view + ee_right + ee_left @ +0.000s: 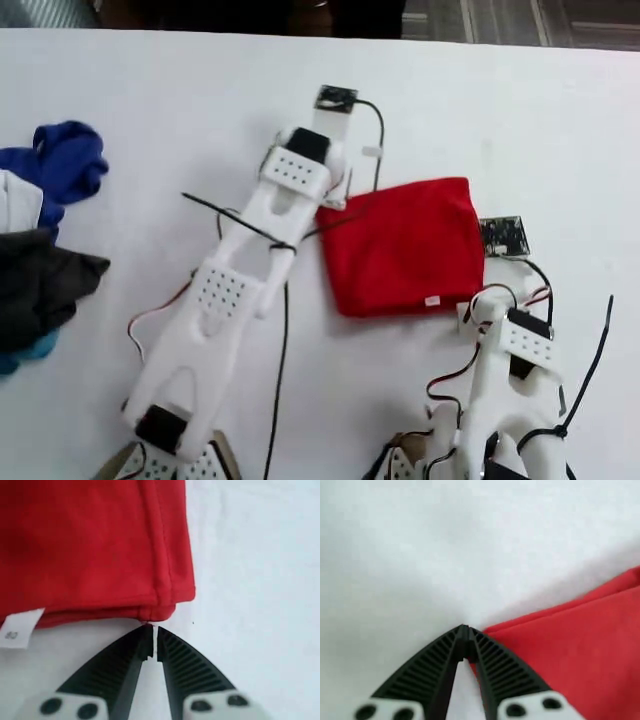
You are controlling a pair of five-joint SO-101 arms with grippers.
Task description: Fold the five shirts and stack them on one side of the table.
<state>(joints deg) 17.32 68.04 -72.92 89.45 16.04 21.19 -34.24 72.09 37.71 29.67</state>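
A folded red shirt (405, 245) lies flat on the white table (150, 80), right of centre. My left gripper (465, 632) is shut with nothing in it, its tips on the table right beside the far left corner of the red shirt (570, 650). In the high view the left gripper (332, 203) sits at that corner. My right gripper (154, 637) is shut and holds nothing, just off the near right corner of the red shirt (90, 545), where a white label (20, 627) sticks out. From above, the right gripper (470, 306) is at that corner.
A loose pile of shirts lies at the table's left edge: blue (65, 160), white (15, 200), dark grey (40, 285) and a bit of teal (15, 358). Cables (280, 340) run along the arms. Bare table stretches along the far side.
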